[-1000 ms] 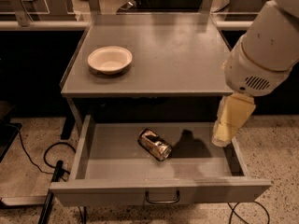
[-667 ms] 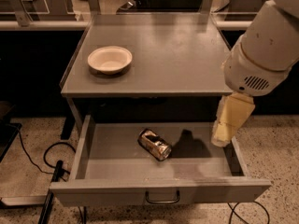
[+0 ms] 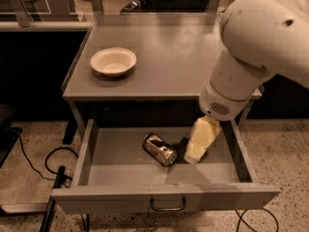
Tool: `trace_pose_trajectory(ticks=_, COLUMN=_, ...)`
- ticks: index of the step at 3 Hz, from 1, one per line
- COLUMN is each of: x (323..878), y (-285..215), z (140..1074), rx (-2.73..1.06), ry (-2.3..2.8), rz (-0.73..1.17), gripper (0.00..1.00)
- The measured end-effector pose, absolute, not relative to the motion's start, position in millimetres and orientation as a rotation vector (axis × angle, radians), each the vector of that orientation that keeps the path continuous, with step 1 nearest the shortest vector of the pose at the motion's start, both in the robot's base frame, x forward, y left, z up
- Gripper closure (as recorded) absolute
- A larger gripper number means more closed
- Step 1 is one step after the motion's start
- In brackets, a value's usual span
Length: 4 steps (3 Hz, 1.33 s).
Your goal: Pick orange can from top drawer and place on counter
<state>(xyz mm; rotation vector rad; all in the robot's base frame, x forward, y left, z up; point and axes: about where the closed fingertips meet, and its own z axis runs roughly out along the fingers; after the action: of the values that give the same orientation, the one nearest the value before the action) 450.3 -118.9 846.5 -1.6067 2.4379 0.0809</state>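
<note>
The small shiny metallic can (image 3: 160, 149), patched brownish-orange and dark, lies on its side at an angle near the middle of the wide shallow grey metal drawer (image 3: 111, 198). The drawer stands pulled open below the flat grey counter (image 3: 174, 52). The cream gripper (image 3: 192, 156) hangs inside the drawer, just right of the can.

Seeing glossy, reflecting metal on the orange can (image 3: 160, 149), with silver ends. Finding smooth, matt grey painted metal on the top drawer (image 3: 120, 168) and on the counter (image 3: 174, 52) at 12 o'clock from it. Noticing dark metal wire on the handle (image 3: 167, 208). Noting smooth cream plastic, slightly matt, on the gripper (image 3: 197, 149), hanging inside the drawer just at 3 o'clock of the can. Reading the bowl (image 3: 113, 62) as smooth, matt cream. Seeing speckled, rough-looking stone on the floor (image 3: 285, 149).
</note>
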Motion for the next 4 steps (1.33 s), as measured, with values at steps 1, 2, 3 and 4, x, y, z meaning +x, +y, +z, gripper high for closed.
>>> trace_pose_trajectory(ticks=1, x=464, y=-103, z=813, rx=-1.544, ry=2.512, rz=0.162, gripper=0.00)
trace_pose_trajectory(ticks=2, x=465, y=-102, z=809, rx=-1.533, ry=2.524, rz=0.170, gripper=0.00)
trace_pose_trajectory(ticks=3, x=463, y=-101, z=807, rx=-1.533, ry=2.506, rz=0.197, gripper=0.00)
trace_pose_trajectory(ticks=4, x=460, y=-80, z=783, rx=-1.475, ry=2.499, rz=0.289, gripper=0.00)
